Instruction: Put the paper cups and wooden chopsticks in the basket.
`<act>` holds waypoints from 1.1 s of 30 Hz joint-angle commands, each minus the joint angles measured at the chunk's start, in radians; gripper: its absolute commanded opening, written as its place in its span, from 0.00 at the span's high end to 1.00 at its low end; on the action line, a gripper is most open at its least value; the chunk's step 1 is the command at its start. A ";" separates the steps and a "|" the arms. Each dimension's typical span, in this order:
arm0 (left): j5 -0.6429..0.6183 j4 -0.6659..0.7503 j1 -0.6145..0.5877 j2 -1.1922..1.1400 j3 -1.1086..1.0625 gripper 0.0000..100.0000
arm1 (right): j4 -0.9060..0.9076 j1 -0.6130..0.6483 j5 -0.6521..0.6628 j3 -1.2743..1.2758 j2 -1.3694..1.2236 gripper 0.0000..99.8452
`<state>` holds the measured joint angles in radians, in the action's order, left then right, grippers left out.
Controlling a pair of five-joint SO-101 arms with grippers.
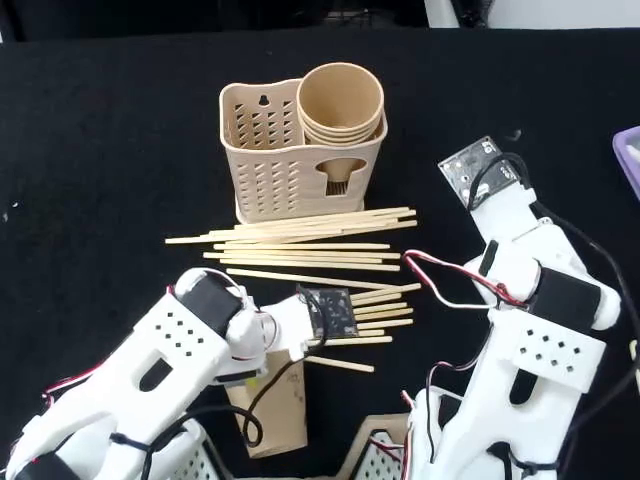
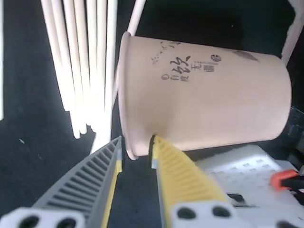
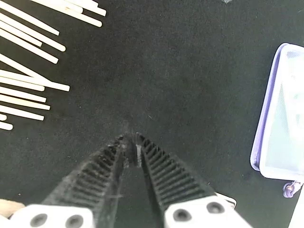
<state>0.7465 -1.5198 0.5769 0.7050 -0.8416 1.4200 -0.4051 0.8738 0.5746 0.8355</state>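
Observation:
A beige perforated basket point(image 1: 270, 165) stands at the back of the black table with a stack of paper cups point(image 1: 341, 100) in its right compartment. Several wooden chopsticks point(image 1: 310, 250) lie spread in front of it; their ends also show as chopsticks point(image 3: 28, 85). Another paper cup point(image 2: 204, 99) lies on its side, and my left gripper point(image 2: 137, 145) is part open just above its rim, both fingers outside. This cup point(image 1: 277, 405) sits under the left arm near the front edge. My right gripper point(image 3: 130, 141) is shut on nothing, over bare table right of the chopsticks.
A clear container with a purple rim point(image 3: 280, 114) sits at the table's right edge point(image 1: 630, 150). The white arm bases point(image 1: 440, 440) crowd the front. Bare black table lies left of the basket and between the chopsticks and the purple container.

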 commanded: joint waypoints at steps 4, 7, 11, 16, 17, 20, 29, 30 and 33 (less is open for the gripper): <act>-0.130 -0.180 -0.005 0.002 0.243 0.91 | -0.018 0.012 -0.009 -0.004 0.028 0.99; -0.178 -0.215 -0.007 0.002 0.318 0.91 | -0.017 0.012 -0.009 -0.004 0.028 0.99; -0.232 -0.224 -0.007 0.002 0.341 0.91 | -0.015 0.008 -0.009 -0.004 0.028 0.99; -0.196 -0.180 -0.016 -0.009 0.254 0.88 | -0.015 0.011 -0.005 0.015 0.028 0.99; -0.183 -0.149 -0.031 -0.009 0.226 0.85 | -0.015 0.011 -0.005 0.022 0.028 0.99; -0.170 -0.072 -0.102 -0.009 0.170 0.69 | -0.021 0.011 -0.003 0.041 0.028 0.99; 0.092 -0.002 -0.254 -0.011 0.166 0.68 | -0.021 0.032 -0.003 0.048 0.028 0.99; 0.094 0.012 -0.249 -0.011 0.159 0.68 | -0.021 0.037 -0.006 0.050 0.028 0.99; 0.094 0.034 -0.206 -0.011 0.114 0.68 | -0.020 0.054 -0.009 0.050 0.028 0.99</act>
<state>0.8263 -1.5014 0.3345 0.6958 -0.7050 1.4170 -0.3744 0.8738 0.6314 0.8355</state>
